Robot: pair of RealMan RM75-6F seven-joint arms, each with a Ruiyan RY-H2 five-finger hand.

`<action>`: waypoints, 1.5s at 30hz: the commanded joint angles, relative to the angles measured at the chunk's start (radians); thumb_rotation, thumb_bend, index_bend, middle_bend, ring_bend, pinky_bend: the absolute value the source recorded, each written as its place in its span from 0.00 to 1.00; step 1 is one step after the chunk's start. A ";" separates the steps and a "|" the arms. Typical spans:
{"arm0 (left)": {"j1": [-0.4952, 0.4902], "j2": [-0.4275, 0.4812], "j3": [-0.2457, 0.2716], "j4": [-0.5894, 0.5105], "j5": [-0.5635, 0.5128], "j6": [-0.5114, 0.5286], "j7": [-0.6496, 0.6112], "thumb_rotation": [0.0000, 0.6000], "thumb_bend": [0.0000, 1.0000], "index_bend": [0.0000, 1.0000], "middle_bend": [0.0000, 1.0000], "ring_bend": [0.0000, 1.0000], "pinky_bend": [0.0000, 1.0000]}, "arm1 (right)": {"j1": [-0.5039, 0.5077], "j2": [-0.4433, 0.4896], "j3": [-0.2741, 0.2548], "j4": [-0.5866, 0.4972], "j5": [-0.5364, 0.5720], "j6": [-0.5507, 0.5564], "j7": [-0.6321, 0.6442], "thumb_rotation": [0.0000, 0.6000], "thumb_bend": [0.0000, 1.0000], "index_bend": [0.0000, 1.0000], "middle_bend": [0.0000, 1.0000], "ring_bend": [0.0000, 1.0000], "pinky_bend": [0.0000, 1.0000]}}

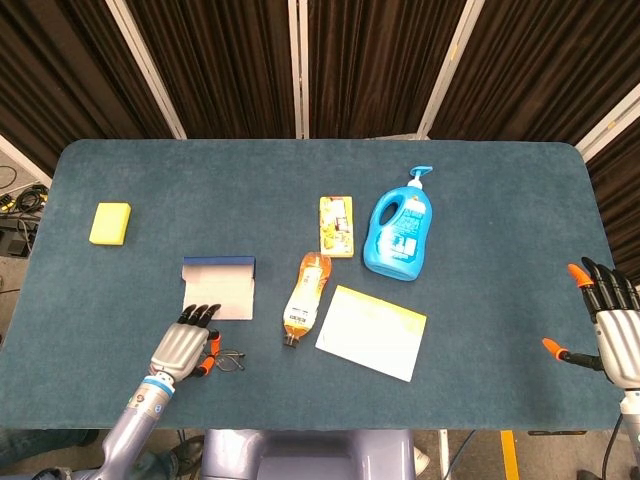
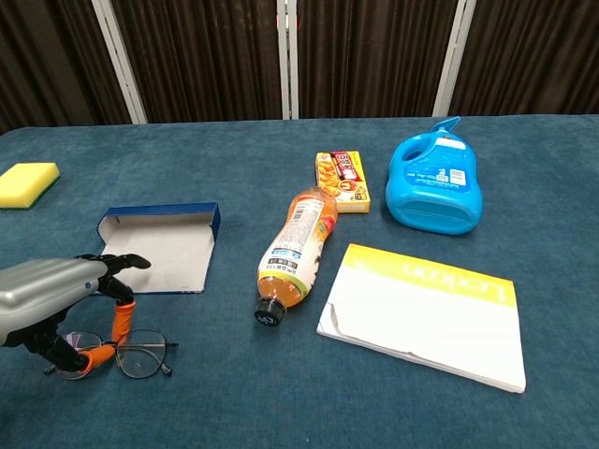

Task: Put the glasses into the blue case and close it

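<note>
The glasses (image 2: 120, 354) lie flat on the blue-covered desk (image 1: 480, 190) near its front edge, toward the left corner, lenses down on the cloth. The left hand (image 2: 58, 301) is over their left side; its orange-tipped fingers (image 2: 120, 316) are curled down at the frame, one tip touching the rim by the left lens, but whether the frame is actually pinched cannot be told. Just behind the glasses, further from the front edge, the blue case (image 2: 161, 245) lies open, its pale inside facing up and its blue wall along the far side; in the head view the hand's fingertips reach its near edge.

To the right of the case an orange drink bottle (image 2: 292, 254) lies on its side, black cap pointing to the front edge; its label print is too small to read. Beside it lies a white pad (image 2: 421, 313) with a yellow strip bearing faint lettering that I cannot read for certain. Behind these lie a small yellow snack box (image 2: 343, 180) with a red band and a blue detergent bottle (image 2: 434, 183) on its back. A yellow sponge (image 1: 110, 223) sits near the left edge.

The right hand (image 1: 608, 322) is at the right edge, well apart from everything, fingers spread and holding nothing.
</note>
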 commanded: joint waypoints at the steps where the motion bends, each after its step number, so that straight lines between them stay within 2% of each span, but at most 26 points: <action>1: -0.002 -0.001 0.002 -0.001 -0.002 0.003 0.003 1.00 0.44 0.56 0.00 0.00 0.00 | 0.000 0.000 0.000 0.000 0.000 0.000 0.000 1.00 0.00 0.00 0.00 0.00 0.00; 11: -0.010 0.016 -0.011 -0.021 0.003 0.021 -0.018 1.00 0.46 0.62 0.00 0.00 0.00 | 0.001 -0.001 -0.001 0.000 0.000 -0.001 -0.002 1.00 0.00 0.00 0.00 0.00 0.00; 17: -0.037 0.049 -0.061 -0.048 -0.007 0.015 -0.053 1.00 0.46 0.62 0.00 0.00 0.00 | 0.004 -0.003 -0.001 0.000 -0.001 -0.004 -0.006 1.00 0.00 0.00 0.00 0.00 0.00; 23: -0.091 0.076 -0.137 -0.041 -0.065 -0.003 -0.041 1.00 0.46 0.62 0.00 0.00 0.00 | 0.010 -0.007 0.003 0.004 0.007 -0.015 -0.012 1.00 0.00 0.00 0.00 0.00 0.00; 26: -0.144 0.071 -0.196 0.014 -0.149 -0.055 -0.047 1.00 0.46 0.62 0.00 0.00 0.00 | 0.017 -0.013 0.007 0.010 0.022 -0.029 -0.021 1.00 0.00 0.00 0.00 0.00 0.00; 31: -0.208 0.041 -0.239 0.119 -0.230 -0.131 -0.085 1.00 0.46 0.62 0.00 0.00 0.00 | 0.024 -0.020 0.012 0.015 0.040 -0.044 -0.033 1.00 0.00 0.00 0.00 0.00 0.00; 38: -0.263 0.009 -0.248 0.214 -0.262 -0.181 -0.118 1.00 0.46 0.62 0.00 0.00 0.00 | 0.027 -0.027 0.017 0.022 0.047 -0.043 -0.043 1.00 0.00 0.00 0.00 0.00 0.00; 45: -0.294 -0.028 -0.232 0.281 -0.280 -0.202 -0.138 1.00 0.46 0.62 0.00 0.00 0.00 | 0.029 -0.031 0.014 0.026 0.054 -0.053 -0.052 1.00 0.00 0.00 0.00 0.00 0.00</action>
